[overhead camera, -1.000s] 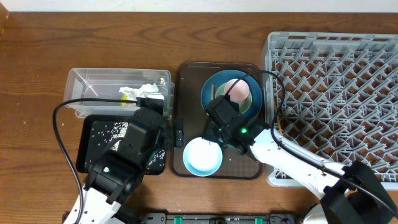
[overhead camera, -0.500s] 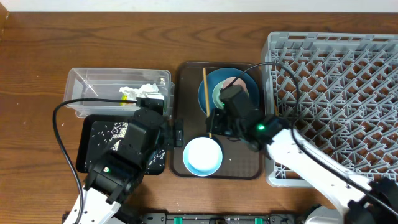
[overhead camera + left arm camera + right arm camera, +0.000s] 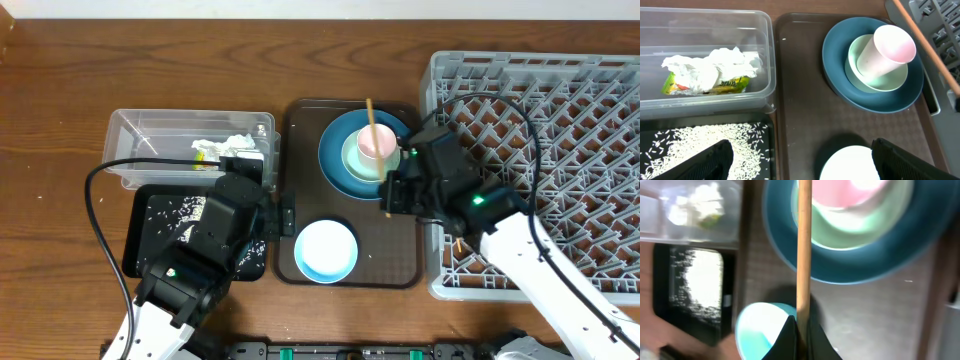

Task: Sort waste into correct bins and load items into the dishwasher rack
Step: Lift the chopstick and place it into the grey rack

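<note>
- Black tray (image 3: 140, 230), far left, at the front of the table: we see the rice grains (image 3: 705, 142) scattered over its floor.
- Clear tub (image 3: 125, 140), just behind the black tray: it holds the crumpled napkin (image 3: 710, 67), with the yellow-green wrapper (image 3: 727, 85) lying partly under it.
- Left gripper (image 3: 801, 145): its fingers are spread wide and hold nothing. It hovers over the front left part of the brown serving tray (image 3: 300, 125), which sits between the two bins and the rack.
- Light-blue bowl (image 3: 326, 250): it stands upright on the front half of the serving tray.
- Dark-blue plate (image 3: 335, 165), on the rear half of the serving tray: the pale-green bowl (image 3: 355, 160) sits in it, and the cup (image 3: 378, 143) lies tilted inside that bowl.
- Right gripper (image 3: 392, 195): we see it clenched on the near end of a chopstick (image 3: 372, 120). The stick runs away from it across the cup and the plate's far rim. We cannot tell whether it touches them.
- Dishwasher rack (image 3: 560, 120), far right, just beside the serving tray.
</note>
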Robot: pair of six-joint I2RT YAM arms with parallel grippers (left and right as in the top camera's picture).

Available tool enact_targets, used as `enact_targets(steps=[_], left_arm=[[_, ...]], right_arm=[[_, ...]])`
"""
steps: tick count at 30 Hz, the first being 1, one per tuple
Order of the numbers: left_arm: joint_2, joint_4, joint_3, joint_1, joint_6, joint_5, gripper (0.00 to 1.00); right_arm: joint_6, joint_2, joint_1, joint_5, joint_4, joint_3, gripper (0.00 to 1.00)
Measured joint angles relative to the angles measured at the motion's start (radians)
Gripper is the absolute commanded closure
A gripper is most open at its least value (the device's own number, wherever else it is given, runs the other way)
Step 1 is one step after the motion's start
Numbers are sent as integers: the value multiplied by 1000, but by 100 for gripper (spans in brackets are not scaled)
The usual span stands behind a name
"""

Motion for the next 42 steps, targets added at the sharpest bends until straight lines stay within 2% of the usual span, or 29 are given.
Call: enact_targets(steps=[11, 35, 42], left_arm=[[0, 0, 0, 0, 0, 0, 9], [0, 0, 0, 0, 0, 0, 9], [0, 0, 0, 0, 0, 0, 9]], right_arm=[[-156, 0, -134, 88, -149, 0, 99], [-187, -2, -167, 214, -214, 0, 99], [-201, -48, -167, 259, -237, 0, 99]])
